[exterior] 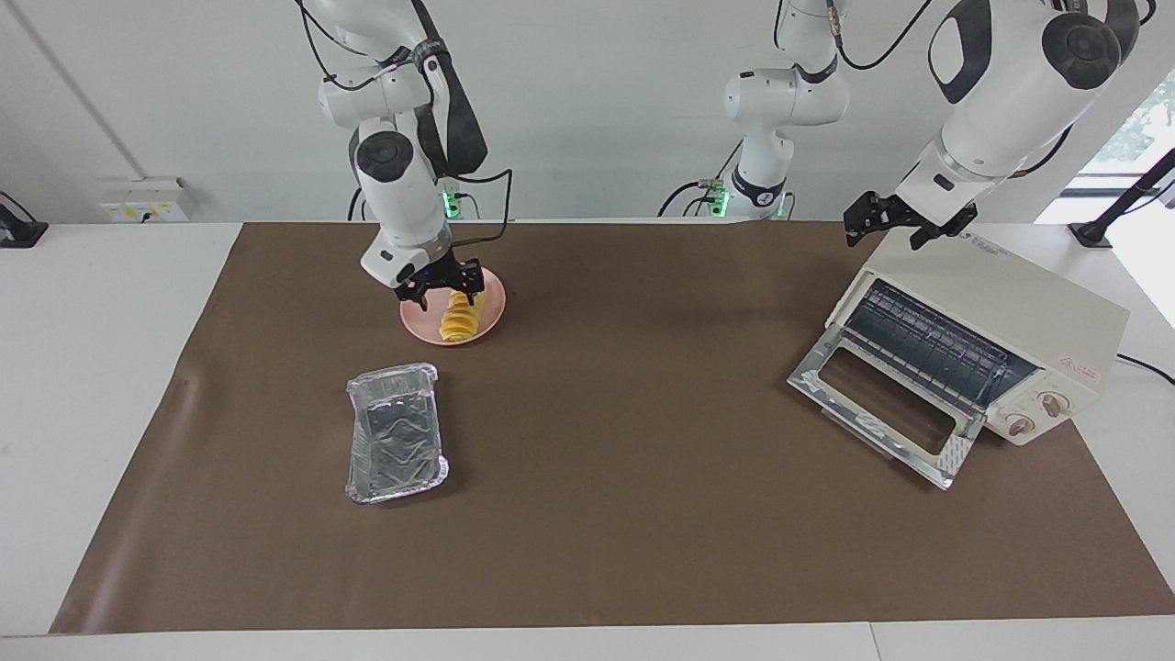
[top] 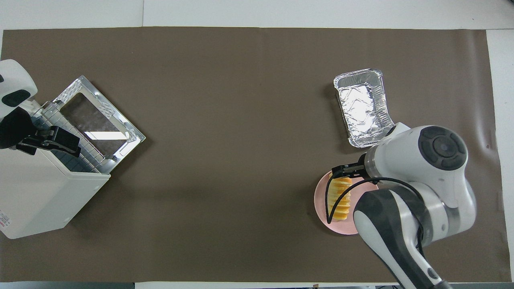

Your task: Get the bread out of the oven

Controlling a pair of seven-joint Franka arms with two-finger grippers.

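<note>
The bread [exterior: 456, 319] is a ridged golden-orange loaf lying on a pink round plate [exterior: 418, 329]; it also shows in the overhead view [top: 340, 198]. My right gripper [exterior: 445, 292] is low over the plate with its fingers spread around the loaf's end farther from the robots, and its wrist hides part of the plate [top: 321, 204]. The cream-white oven [exterior: 1028, 312] stands at the left arm's end of the table with its glass door [exterior: 881, 404] dropped open and its wire rack bare. My left gripper [exterior: 872, 225] hangs over the oven's top edge above the opening.
A crinkled silver foil tray [exterior: 395, 431] lies empty on the brown mat, farther from the robots than the plate. The mat between the plate and the oven is bare. The oven's knobs [exterior: 1037, 413] face away from the robots.
</note>
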